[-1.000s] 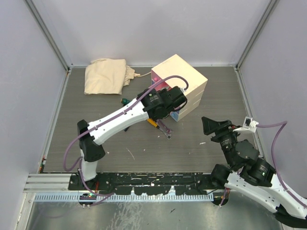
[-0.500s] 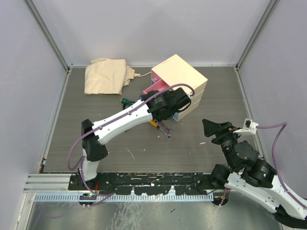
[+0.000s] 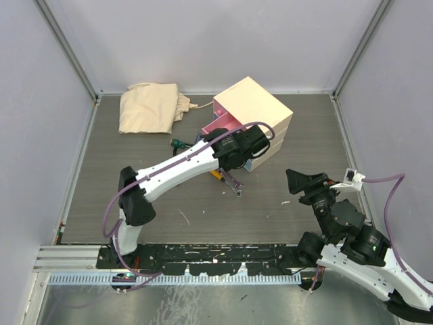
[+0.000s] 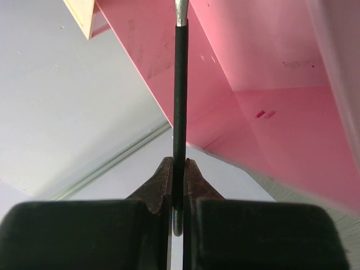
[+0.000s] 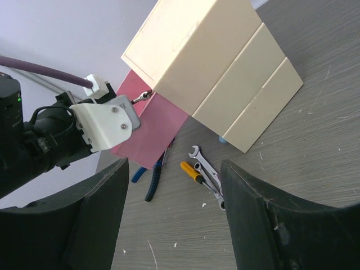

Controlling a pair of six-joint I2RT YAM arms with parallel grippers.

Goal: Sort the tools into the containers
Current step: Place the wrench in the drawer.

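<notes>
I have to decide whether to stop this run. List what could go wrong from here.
The left hand pinches the black-handled tool only at its handle's end, so it might pivot or slip. In the right wrist view the tool's far end sits close to the cream chest's corner by the open pink drawer. It could catch there, or land outside the drawer on release.
</notes>
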